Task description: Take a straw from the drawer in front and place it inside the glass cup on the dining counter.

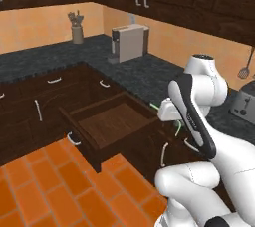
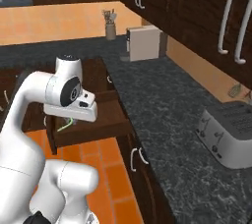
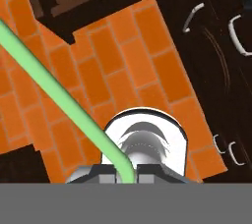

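My gripper (image 3: 127,173) is shut on the thin light-green straw (image 3: 54,93), which runs from between the fingertips up to the upper left of the hand view. The hand points down at the orange floor. In the left base view the straw (image 1: 177,128) sticks out on both sides of the white hand, just right of the open dark-brown drawer (image 1: 107,124). In the right base view the straw (image 2: 66,125) hangs under the hand, over the drawer (image 2: 93,120). The drawer's inside looks bare. The glass cup and the dining counter are out of view.
A black speckled counter (image 1: 144,74) runs behind the drawer, carrying a coffee machine (image 1: 130,42) and a utensil holder (image 1: 76,32). A toaster (image 2: 229,134) sits on the counter to the right. Orange tile floor (image 1: 50,186) lies in front of the cabinets.
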Robot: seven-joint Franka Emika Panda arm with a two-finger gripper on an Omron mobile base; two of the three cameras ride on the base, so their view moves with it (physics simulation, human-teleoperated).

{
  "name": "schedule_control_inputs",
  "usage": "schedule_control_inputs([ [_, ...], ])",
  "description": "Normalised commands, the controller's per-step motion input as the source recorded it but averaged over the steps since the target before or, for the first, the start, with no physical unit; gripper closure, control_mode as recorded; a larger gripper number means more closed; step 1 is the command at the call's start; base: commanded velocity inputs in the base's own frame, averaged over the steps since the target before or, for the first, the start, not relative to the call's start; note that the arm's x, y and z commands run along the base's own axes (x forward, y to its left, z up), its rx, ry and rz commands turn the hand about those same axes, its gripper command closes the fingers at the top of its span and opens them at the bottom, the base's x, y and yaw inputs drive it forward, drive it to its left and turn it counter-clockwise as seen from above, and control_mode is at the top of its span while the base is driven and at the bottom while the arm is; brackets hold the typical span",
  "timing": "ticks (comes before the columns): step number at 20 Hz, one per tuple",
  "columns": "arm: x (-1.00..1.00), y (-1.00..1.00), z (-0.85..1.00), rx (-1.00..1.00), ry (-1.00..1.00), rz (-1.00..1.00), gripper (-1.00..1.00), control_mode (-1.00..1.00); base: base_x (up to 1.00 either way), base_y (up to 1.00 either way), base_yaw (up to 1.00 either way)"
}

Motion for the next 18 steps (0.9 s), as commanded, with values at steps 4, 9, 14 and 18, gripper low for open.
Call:
schedule_control_inputs([
  [4, 0.00, 0.00, 0.00, 0.00, 0.00, 0.00, 1.00, 1.00, -0.70, 0.88, 0.78],
  [9, 0.00, 0.00, 0.00, 0.00, 0.00, 0.00, 1.00, 1.00, -0.46, 0.85, 0.79],
  [14, 0.00, 0.00, 0.00, 0.00, 0.00, 0.00, 1.00, 1.00, -0.13, 0.70, 0.70],
  [18, 0.00, 0.00, 0.00, 0.00, 0.00, 0.00, 1.00, 1.00, 0.57, 0.04, 0.24],
])
